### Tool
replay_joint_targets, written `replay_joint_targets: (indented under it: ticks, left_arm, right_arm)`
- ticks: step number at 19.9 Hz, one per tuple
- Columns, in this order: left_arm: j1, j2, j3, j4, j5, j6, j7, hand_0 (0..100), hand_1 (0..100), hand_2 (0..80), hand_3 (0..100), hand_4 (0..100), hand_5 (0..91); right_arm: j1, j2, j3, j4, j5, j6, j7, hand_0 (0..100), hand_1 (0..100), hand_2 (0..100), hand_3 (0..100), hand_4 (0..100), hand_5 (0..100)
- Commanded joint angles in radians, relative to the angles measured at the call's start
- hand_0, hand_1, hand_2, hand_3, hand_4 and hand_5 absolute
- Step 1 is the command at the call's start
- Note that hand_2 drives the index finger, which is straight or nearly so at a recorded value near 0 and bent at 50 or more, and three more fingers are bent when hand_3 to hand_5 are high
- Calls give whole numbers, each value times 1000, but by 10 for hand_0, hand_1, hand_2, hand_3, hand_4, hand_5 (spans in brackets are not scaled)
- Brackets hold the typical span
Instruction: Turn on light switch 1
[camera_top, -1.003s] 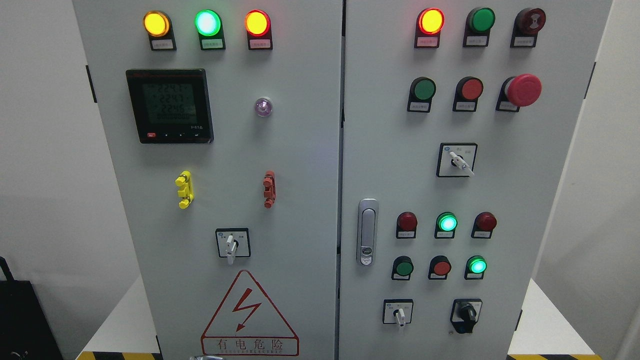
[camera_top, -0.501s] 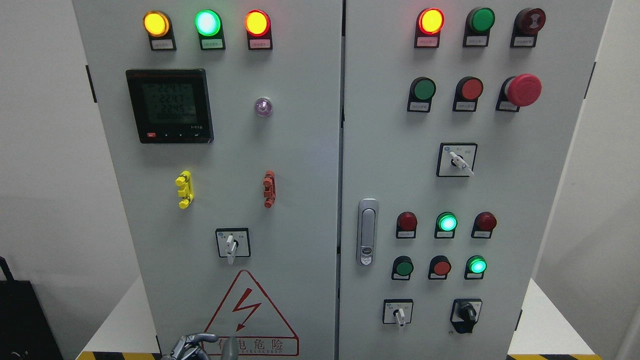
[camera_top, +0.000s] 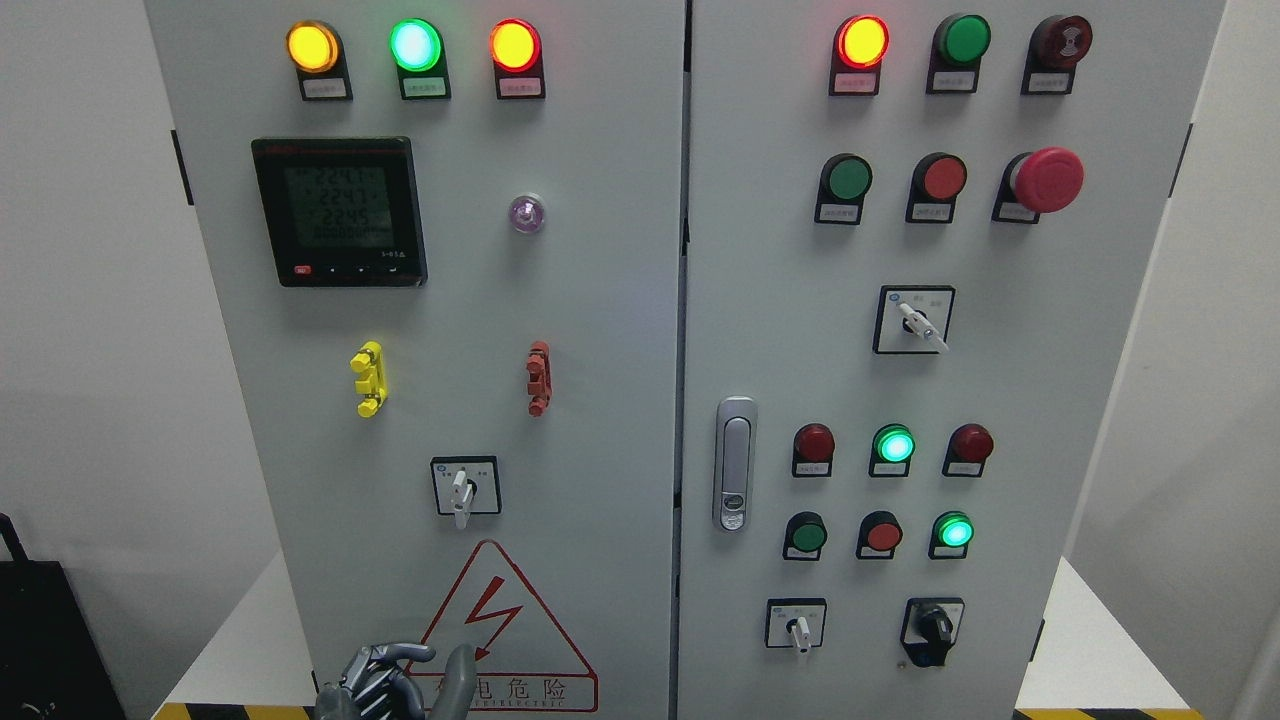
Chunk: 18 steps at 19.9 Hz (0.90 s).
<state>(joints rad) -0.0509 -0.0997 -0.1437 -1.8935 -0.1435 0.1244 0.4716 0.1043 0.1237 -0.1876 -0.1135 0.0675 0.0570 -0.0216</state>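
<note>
A grey electrical cabinet with two doors fills the head view. On the left door (camera_top: 600, 300) a white-handled selector switch (camera_top: 461, 489) points straight down. My left hand (camera_top: 400, 680) rises from the bottom edge below it, over the red hazard triangle (camera_top: 497, 630). Its grey fingers (camera_top: 388, 655) are loosely spread and hold nothing. The hand is well below the switch and does not touch it. The right door carries three more selector switches: one upper (camera_top: 915, 322), one lower white (camera_top: 798, 628), one lower black (camera_top: 935, 628). I cannot tell which is switch 1.
Lit lamps (camera_top: 415, 45) line the top of the left door above a digital meter (camera_top: 340, 212). Yellow (camera_top: 368, 379) and red (camera_top: 538, 378) clips stick out mid-door. The right door has a latch handle (camera_top: 735, 465), a red mushroom button (camera_top: 1045, 181) and several pushbuttons (camera_top: 893, 445).
My left hand has come up from the bottom edge: barely in sight earlier, now its fingers and thumb show over the hazard triangle. The switches and lamps are unchanged.
</note>
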Motion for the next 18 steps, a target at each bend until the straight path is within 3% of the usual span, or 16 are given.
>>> replay_joint_targets:
  ticks: [1,18]
  left_arm:
    - [-44,-9,-2,-3,1,23,-1,82,689,576,1000,1000,876]
    - [-144,-23,-40,-4,-7,133,25,83,723,582,1000,1000,878]
  right_arm:
    - [0,1,0,0,0,0,0,0,0,0,0,0,0]
    - [0,1,0,0,0,0,0,0,0,0,0,0,0]
